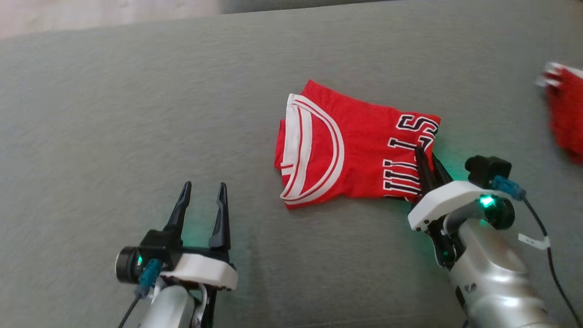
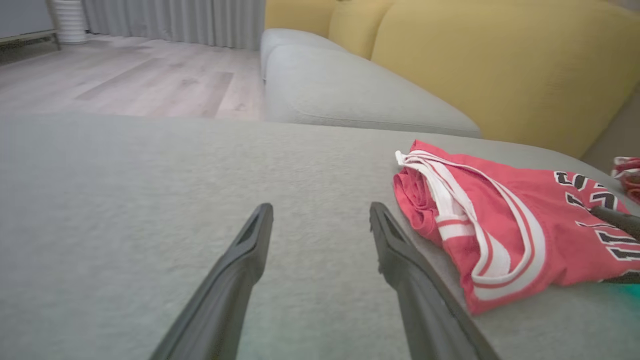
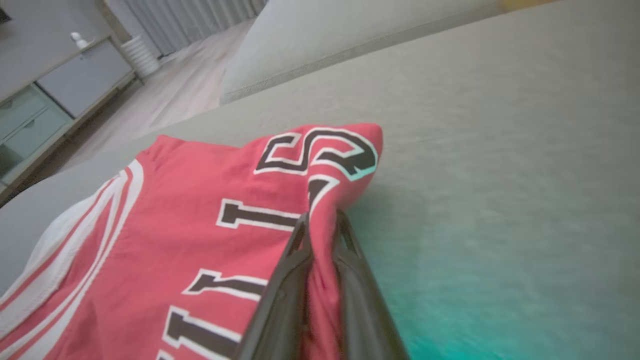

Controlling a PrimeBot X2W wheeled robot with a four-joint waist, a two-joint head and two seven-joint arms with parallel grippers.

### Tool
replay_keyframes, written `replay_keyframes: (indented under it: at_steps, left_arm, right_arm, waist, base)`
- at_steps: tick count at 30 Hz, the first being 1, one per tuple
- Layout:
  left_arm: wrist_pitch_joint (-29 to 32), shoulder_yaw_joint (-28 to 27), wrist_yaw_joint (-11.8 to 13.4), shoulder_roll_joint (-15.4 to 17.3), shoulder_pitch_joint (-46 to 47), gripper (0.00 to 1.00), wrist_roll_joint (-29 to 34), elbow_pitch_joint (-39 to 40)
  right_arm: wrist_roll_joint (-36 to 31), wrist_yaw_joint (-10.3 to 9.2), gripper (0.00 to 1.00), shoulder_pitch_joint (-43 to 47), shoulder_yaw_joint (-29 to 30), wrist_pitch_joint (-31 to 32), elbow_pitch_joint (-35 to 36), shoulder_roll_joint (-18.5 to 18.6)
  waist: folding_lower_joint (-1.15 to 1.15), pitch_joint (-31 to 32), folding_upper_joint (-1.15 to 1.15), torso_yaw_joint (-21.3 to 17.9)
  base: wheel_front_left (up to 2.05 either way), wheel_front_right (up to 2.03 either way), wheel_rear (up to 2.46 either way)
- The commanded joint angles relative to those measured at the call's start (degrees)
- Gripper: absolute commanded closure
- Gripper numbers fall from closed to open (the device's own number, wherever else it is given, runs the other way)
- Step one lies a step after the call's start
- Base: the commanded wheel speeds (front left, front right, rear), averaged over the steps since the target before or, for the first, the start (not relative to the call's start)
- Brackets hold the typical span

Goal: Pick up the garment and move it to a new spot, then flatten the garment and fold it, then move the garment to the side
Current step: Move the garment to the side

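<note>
Looks like the last leg here: moving the folded red garment (image 1: pixel 346 146) off to the side. Got the right jaws pinched narrow on its lettered edge, a bit of red cloth bunched up between them, and the rest of it lying ahead and to the left of them, flat on the grey sofa seat (image 1: pixel 136 114). Got the left jaws spread wide, holding nothing, well apart from the collar end, which sits ahead and to the right of them. Would not just yank from that one pinch, honestly. Probably only has the top layers, judging from the right wrist view, so expect the stack to peel open on a lift. Better to drag low and slow across the seat, pulling straight back along the line of the right jaws, no twisting. Even better, bring the left jaws in on the collar end first, close on all the layers there, then shift both ends together at the same height. Keep clear of the second red piece (image 1: pixel 565 118) off to the right of the right jaws, to avoid a tangle. Check for a neat rectangle before letting go, then open up and back straight out without snagging the cloth.
</note>
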State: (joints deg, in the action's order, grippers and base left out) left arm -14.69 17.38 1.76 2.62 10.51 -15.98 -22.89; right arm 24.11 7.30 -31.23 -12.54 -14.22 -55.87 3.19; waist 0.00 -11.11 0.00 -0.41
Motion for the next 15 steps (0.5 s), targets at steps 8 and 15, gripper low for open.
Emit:
replay_keyframes:
  at_steps: [8,15]
  left_arm:
    - [-0.30,1.61,-0.33,0.26,2.54,0.00,-0.74,0.21]
    - [-0.30,5.00,-0.42,0.26,3.31,0.00,-1.08,-0.79]
  right_arm:
    - [0.06,0.19,1.00,3.95,0.06,-0.77,4.80,-0.28]
    - [-0.70,0.19,1.00,3.75,1.08,-0.77,6.54,1.65]
  waist:
    - [0.00,0.16,0.00,-16.22]
    - [0.00,-1.05,0.00,-16.89]
  base:
    - [0.00,0.00,0.00]
    - [0.00,0.00,0.00]
